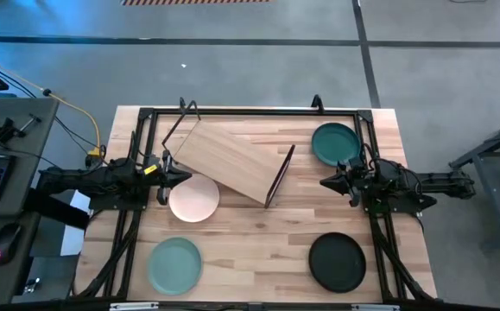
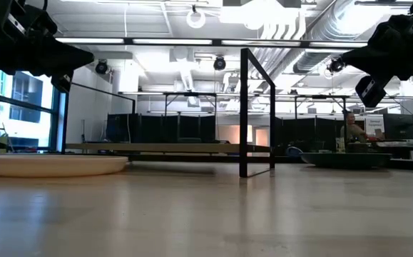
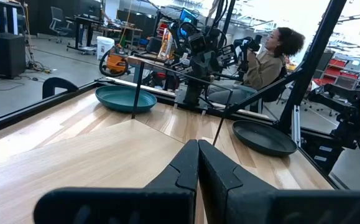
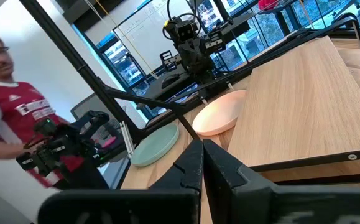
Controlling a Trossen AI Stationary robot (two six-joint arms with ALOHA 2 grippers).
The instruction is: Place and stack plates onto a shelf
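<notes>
Butcher-block table — pale wood shelf askew (black frame ends); both grippers pressed together.

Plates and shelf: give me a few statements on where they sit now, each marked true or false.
1. All four plates lie on the tabletop, none on the shelf. True.
2. The pink-cream plate lies nearest the left gripper. True.
3. The black plate is stacked on the mint plate. False: they lie apart at opposite near corners.
4. The right gripper holds the teal plate. False: it is shut on nothing.
</notes>
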